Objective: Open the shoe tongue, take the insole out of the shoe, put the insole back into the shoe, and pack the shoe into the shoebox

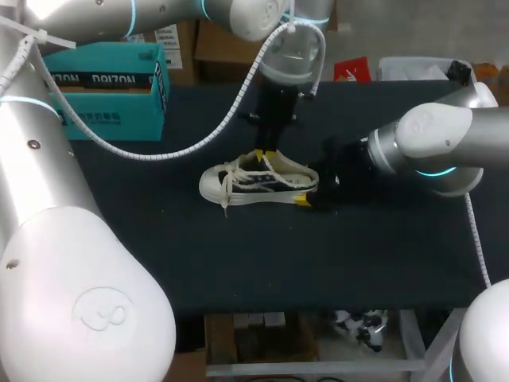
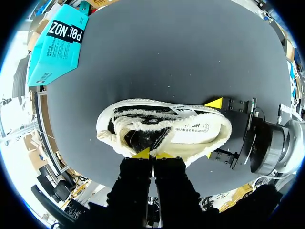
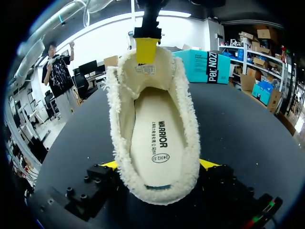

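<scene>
Over at the far left of the dark table (image 1: pixel 334 263) sits the teal shoebox (image 1: pixel 103 79), well apart from everything else. Nearer the middle, the white fleece-lined shoe (image 1: pixel 238 185) lies on the tabletop with its toe pointing towards the box side and its heel towards the right arm. The left arm reaches in from the left and comes down over the shoe, its left gripper (image 2: pixel 152 154) just above the lacing. Its two yellow tips are drawn almost together, pinching the fuzzy-edged tongue (image 3: pixel 145 71), which stands upright away from the opening. With the tongue lifted like that, you can see straight into the shoe from the heel end. The pale insole (image 3: pixel 159 138) lies flat inside, printed side up, and fills the footbed. At the right, the right arm stretches in low across the table, and the right gripper (image 1: pixel 308 189) has the heel. Its fingers are spread wide, one yellow tip pressed against each side of the heel, so the shoe is held between them while its sole rests on the table.
</scene>
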